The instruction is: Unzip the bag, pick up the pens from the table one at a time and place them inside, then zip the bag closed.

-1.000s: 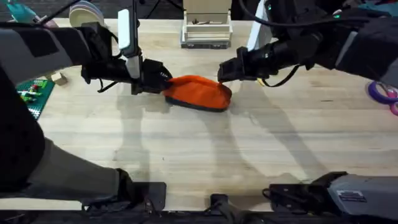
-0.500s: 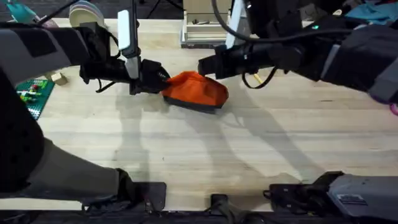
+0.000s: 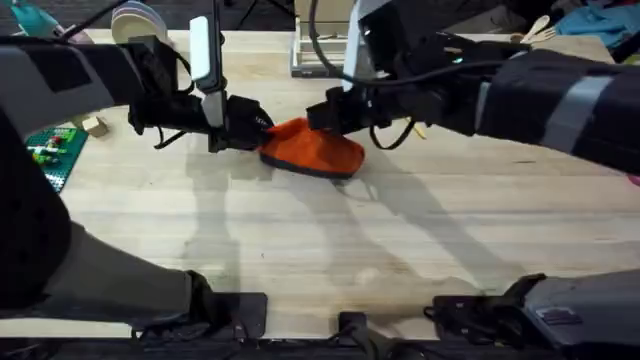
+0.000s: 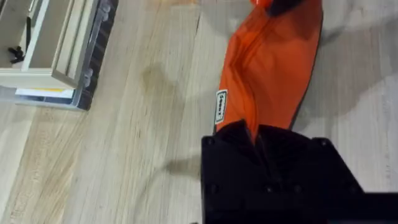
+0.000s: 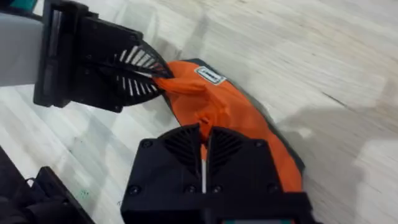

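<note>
You cannot see the zipper pull: in the right wrist view the right gripper (image 5: 203, 148) covers it, its black fingers pressed together with only a thin pale line and a pinch of orange fabric between them. Whether the bag (image 3: 312, 148) is zipped or partly undone along its top seam cannot be told, and nothing of its inside shows, so you cannot say if anything lies in it.

The bag sits on the table (image 3: 330, 250) near the middle of the far half, crumpled short between the two grippers. Your left gripper (image 3: 262, 127) holds its left end; from the right wrist view you see that gripper (image 5: 155, 76) clamped on a twisted corner of the fabric. In the left wrist view the left gripper (image 4: 256, 134) has the orange cloth running straight in between its closed fingers, and the bag (image 4: 273, 62) stretches away with a small white label on its side and a dark strip along one edge. Its far end is cut off by the edge of that view.

Your right gripper (image 3: 318, 113) comes in over the bag's top ridge, its arm large and dark across the upper right.

Behind the bag stands a pale wooden tray box (image 3: 325, 45), partly hidden by the right arm; its contents are too small to make out.
</note>
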### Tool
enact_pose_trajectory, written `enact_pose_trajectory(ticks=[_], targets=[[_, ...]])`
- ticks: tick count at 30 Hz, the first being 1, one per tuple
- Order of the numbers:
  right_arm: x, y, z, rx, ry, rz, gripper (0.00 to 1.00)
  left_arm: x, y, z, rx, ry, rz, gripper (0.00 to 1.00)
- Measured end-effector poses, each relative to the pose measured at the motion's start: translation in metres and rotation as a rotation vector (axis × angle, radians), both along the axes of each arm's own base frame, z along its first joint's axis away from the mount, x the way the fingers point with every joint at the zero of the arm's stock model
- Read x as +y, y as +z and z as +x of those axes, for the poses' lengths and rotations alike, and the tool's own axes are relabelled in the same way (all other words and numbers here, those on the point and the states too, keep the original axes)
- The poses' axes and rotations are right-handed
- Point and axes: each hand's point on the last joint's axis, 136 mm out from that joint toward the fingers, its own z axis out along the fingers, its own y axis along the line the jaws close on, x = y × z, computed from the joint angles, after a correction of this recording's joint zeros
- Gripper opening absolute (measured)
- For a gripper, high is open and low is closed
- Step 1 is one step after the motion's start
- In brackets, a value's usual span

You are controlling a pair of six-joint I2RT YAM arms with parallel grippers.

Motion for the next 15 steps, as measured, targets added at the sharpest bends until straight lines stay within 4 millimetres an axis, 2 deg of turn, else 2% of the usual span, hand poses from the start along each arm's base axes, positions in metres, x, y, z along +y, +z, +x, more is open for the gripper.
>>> enact_pose_trajectory(ticks=[1,4,7,15], targets=[[0.008,0.002,-0.001,-0.016,0.015,0.011,0.032,0.000,0.000,0.000,0.000,0.000,0.000,0.042],[0.013,0.005,0.001,-0.040,0.018,0.019,0.032,0.000,0.000,0.000,0.000,0.000,0.001,0.042],[0.025,-0.001,0.003,-0.056,0.036,0.028,0.032,0.001,-0.001,0.000,0.001,0.001,0.004,0.042],[0.038,-0.008,0.006,-0.073,0.053,0.043,0.032,0.002,-0.001,0.001,-0.002,0.003,0.008,0.042]])
